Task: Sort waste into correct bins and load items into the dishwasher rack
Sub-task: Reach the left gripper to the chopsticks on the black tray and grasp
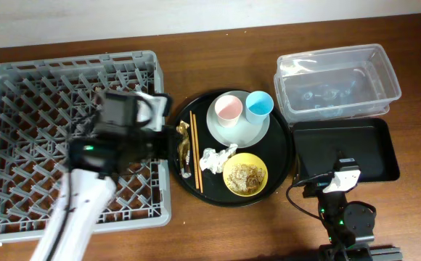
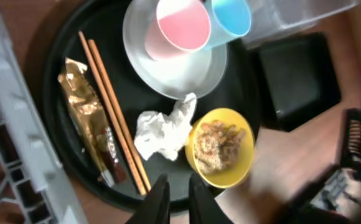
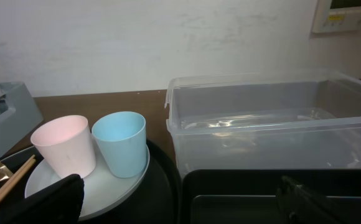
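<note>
1. The dishwasher rack (image 1: 22, 94) fills the table's 9 o'clock side.
2. The round black tray (image 1: 281, 152) lies just beside the rack, at its 3 o'clock.
3. The clear tub (image 1: 385, 69) stands at the round tray's 2 o'clock. The shallow black tray (image 1: 345, 148) lies just at the tub's 6 o'clock.
4. The left gripper (image 2: 177, 186) hangs over the round tray's 9 o'clock edge, its fingers drawn nearly together and clasping nothing.
5. The right gripper (image 3: 180, 186) sits at the shallow tray's 6 o'clock, released, with its fingers wide apart.
6. The white plate (image 1: 250, 134) is at the round tray's 12 o'clock. It carries the pink cup (image 1: 228, 109), with the blue cup (image 1: 259, 104) at the pink cup's 3 o'clock.
7. The yellow bowl (image 1: 264, 176), at the round tray's 5 o'clock, holds the food scraps (image 1: 244, 174).
8. The napkin (image 1: 214, 159) lies against the bowl's 10 o'clock rim.
9. The chopsticks (image 1: 195, 152) run from 12 to 6 on the round tray's 9 o'clock side, and the foil wrapper (image 1: 184, 145) is just at their 9 o'clock.
</note>
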`<state>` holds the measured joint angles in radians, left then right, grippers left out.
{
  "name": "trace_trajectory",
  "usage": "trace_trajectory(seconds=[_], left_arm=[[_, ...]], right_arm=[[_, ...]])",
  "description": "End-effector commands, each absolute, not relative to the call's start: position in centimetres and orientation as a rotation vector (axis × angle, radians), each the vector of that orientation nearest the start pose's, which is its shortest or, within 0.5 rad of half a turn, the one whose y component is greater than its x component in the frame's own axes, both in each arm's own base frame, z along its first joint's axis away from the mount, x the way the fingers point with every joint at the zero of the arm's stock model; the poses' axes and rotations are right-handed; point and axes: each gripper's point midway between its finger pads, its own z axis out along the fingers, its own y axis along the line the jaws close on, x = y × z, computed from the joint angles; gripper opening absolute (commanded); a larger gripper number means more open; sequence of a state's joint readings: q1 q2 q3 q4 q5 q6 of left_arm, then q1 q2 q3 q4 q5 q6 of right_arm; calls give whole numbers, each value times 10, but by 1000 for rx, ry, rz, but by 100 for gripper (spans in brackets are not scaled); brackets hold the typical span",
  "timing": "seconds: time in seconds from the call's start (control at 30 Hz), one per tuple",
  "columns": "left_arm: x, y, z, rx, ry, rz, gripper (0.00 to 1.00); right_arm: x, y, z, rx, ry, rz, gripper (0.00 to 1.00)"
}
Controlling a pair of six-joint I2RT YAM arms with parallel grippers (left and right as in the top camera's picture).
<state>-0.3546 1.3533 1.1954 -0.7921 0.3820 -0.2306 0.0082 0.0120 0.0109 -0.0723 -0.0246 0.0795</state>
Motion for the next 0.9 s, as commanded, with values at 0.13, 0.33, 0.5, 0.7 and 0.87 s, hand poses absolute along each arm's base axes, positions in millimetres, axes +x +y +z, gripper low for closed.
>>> trace_trajectory(seconds=[0.13,0.33,0.5,0.7,0.87], left_arm=[[333,-218,144,298,2592,-306,24],[334,-224,120,247,2657,-308,30],[344,-225,86,154,2714,-265,29],[348,-222,39,144,2788,-170,29],[351,-220,26,136,2791,-133,15]], right_arm=[[246,9,157,33,1646,100,99],[246,9,157,33,1646,100,99],[246,9,157,33,1646,100,99],[246,9,157,33,1646,100,99],[246,9,157,33,1646,100,99]])
